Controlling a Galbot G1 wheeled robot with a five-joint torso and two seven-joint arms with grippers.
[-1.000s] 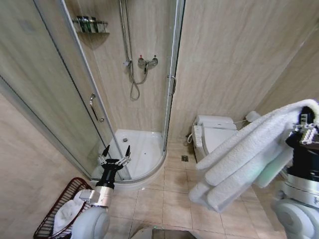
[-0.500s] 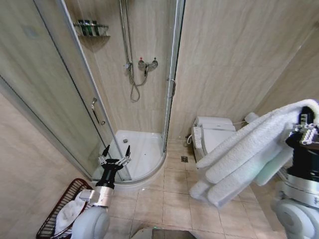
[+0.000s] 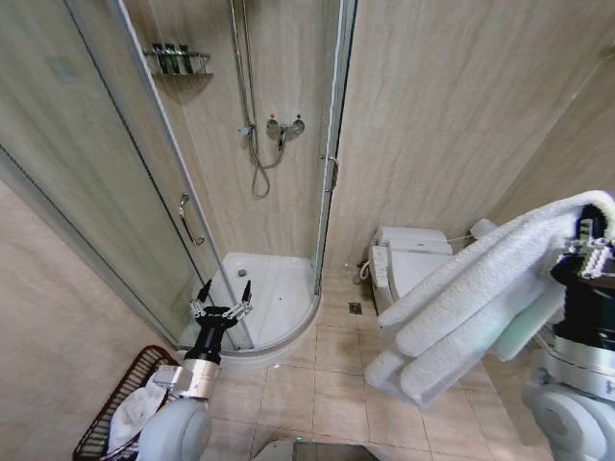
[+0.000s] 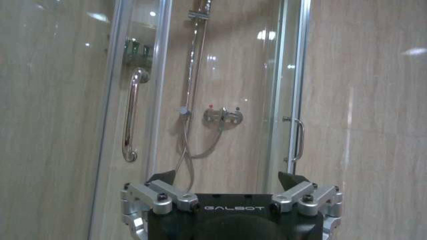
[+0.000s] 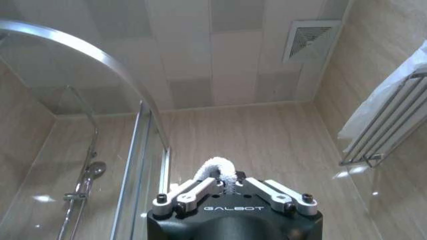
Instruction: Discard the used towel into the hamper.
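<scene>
- Right end effector [image 3: 588,240] is up high at the right edge of the head view, clamped on the towel [image 3: 471,298], which drapes down and leftward in thick white folds, hanging over the floor [image 3: 327,384] in front of the toilet [image 3: 408,259].
- The right wrist view adds the grip itself: a tuft of towel [image 5: 219,170] pokes up between the closed-in fingers of that end effector [image 5: 230,192], which points at the ceiling, with a vent [image 5: 312,39] overhead and a towel rail [image 5: 383,125] on the wall.
- Left end effector [image 3: 220,305] sits low at near left, pointing forward about level, fingers apart and holding nothing.
- The left wrist view confirms it: end effector [image 4: 228,187] spread wide, facing the shower mixer [image 4: 223,116], hose and door handle [image 4: 130,115] through the glass.
- Hamper [image 3: 120,399] is on the floor at the near left corner, against the wall beside the left arm, with white cloth [image 3: 135,413] already lying inside it.
- Towel and hamper are well apart, on opposite sides of the scene.
- Shower tray [image 3: 274,298] lies far centre, its glass door open; a small shelf [image 3: 178,60] with bottles hangs high on the far left.
</scene>
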